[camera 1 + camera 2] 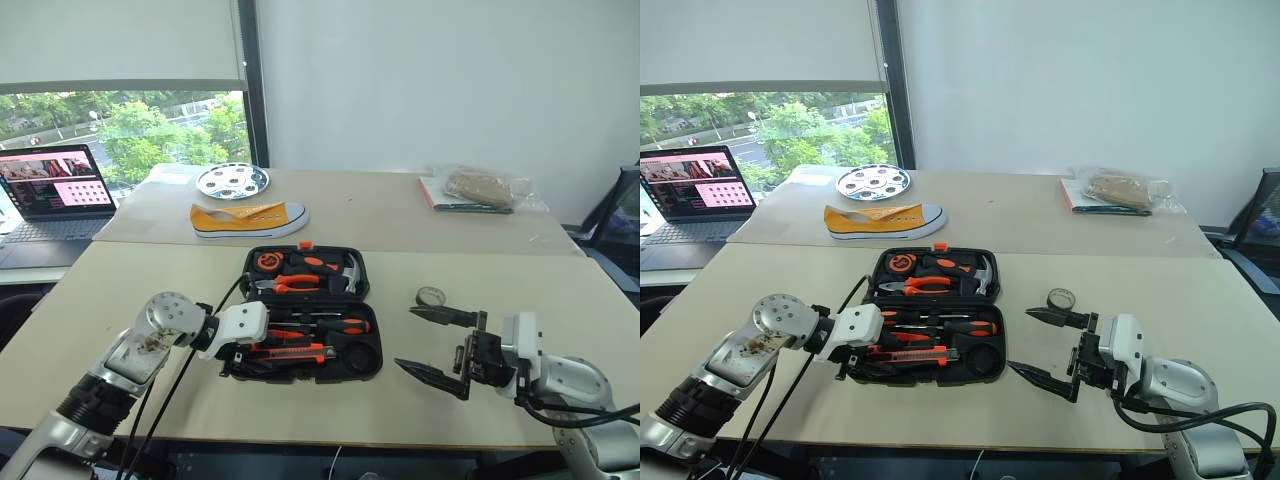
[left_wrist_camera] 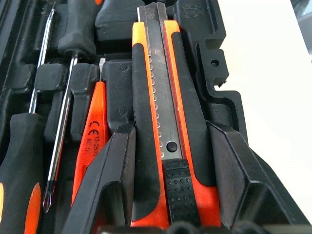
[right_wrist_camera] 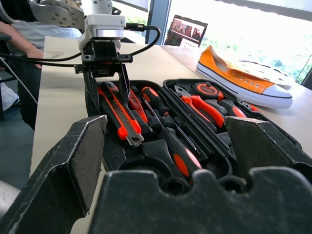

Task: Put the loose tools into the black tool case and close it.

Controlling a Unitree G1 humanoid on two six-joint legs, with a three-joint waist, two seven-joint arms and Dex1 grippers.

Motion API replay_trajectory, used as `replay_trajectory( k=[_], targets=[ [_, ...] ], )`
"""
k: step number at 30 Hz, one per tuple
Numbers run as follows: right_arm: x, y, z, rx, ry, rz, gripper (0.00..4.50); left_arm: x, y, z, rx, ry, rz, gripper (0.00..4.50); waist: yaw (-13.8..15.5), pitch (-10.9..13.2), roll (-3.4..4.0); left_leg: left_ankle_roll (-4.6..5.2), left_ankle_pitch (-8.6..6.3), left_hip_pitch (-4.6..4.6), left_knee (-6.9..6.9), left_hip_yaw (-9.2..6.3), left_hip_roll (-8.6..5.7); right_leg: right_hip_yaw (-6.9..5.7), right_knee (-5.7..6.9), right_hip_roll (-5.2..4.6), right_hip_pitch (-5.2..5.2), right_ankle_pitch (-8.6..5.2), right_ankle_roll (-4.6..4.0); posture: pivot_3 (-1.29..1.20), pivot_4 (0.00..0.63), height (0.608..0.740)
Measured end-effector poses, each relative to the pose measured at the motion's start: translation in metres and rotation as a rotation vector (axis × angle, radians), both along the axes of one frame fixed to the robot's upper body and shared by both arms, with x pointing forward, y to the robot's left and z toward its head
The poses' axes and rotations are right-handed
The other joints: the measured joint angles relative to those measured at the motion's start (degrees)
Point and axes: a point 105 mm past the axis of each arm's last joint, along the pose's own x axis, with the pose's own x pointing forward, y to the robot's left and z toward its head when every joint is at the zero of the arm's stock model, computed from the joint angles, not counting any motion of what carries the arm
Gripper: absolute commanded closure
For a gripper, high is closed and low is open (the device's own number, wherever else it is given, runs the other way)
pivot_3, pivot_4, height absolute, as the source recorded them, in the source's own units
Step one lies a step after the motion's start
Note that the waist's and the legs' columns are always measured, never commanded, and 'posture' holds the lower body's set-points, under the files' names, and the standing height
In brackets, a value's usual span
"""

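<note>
Left wrist view showed the utility knife (image 2: 165,122) in the black tool case (image 1: 305,312) on the counter (image 1: 120,300), gripped at its near end between the left tool's (image 2: 168,170) fingers, apparently to seat it in its recess. Beside it, the tester screwdriver (image 2: 90,141) read "CE" and "12-250". Right tool (image 1: 435,345) hung open, empty, near the tape roll (image 1: 431,296).
</note>
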Motion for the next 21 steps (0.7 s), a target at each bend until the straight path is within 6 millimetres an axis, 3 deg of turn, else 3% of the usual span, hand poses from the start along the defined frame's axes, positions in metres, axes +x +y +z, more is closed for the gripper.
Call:
replay_trajectory(
  k=[11,13,16,18,21],
  targets=[
    [0.002,0.000,-0.005,-0.008,0.009,-0.011,0.00,-0.001,-0.007,0.001,0.036,0.066,-0.030,2.78,0.2,0.0,0.00,0.13,-0.07,-0.03,0.01,0.00,-0.08,-0.15,-0.03,-0.08,0.00,-0.07,0.13,0.00,0.150,0.740],
    [0.002,-0.001,-0.005,-0.009,0.009,-0.012,0.00,-0.001,-0.008,0.001,0.035,0.081,-0.019,1.70,0.2,0.0,0.01,0.13,-0.07,-0.02,0.01,-0.01,-0.08,-0.14,-0.02,-0.08,0.01,-0.07,0.13,0.00,0.150,0.740],
    [0.004,-0.002,-0.007,-0.010,0.014,-0.016,0.00,0.001,-0.014,0.007,-0.037,0.109,-0.005,0.82,0.3,0.0,0.01,0.14,-0.08,-0.06,0.09,-0.03,-0.09,-0.14,0.00,-0.12,0.01,-0.06,0.14,0.00,0.150,0.740],
    [0.008,-0.003,-0.006,-0.009,0.008,-0.021,0.00,-0.002,-0.024,0.011,-0.115,0.146,-0.032,0.82,0.2,0.0,0.00,0.17,-0.09,-0.12,0.21,-0.05,-0.06,-0.18,0.01,-0.11,0.00,-0.05,0.16,0.00,0.150,0.740],
    [0.008,-0.003,-0.005,-0.008,0.002,-0.020,0.00,-0.001,-0.024,0.031,-0.219,0.164,-0.025,0.82,0.1,0.0,0.01,0.17,-0.09,-0.12,0.23,-0.08,-0.05,-0.15,0.05,-0.10,0.00,-0.05,0.16,0.00,0.150,0.740]
  ],
)
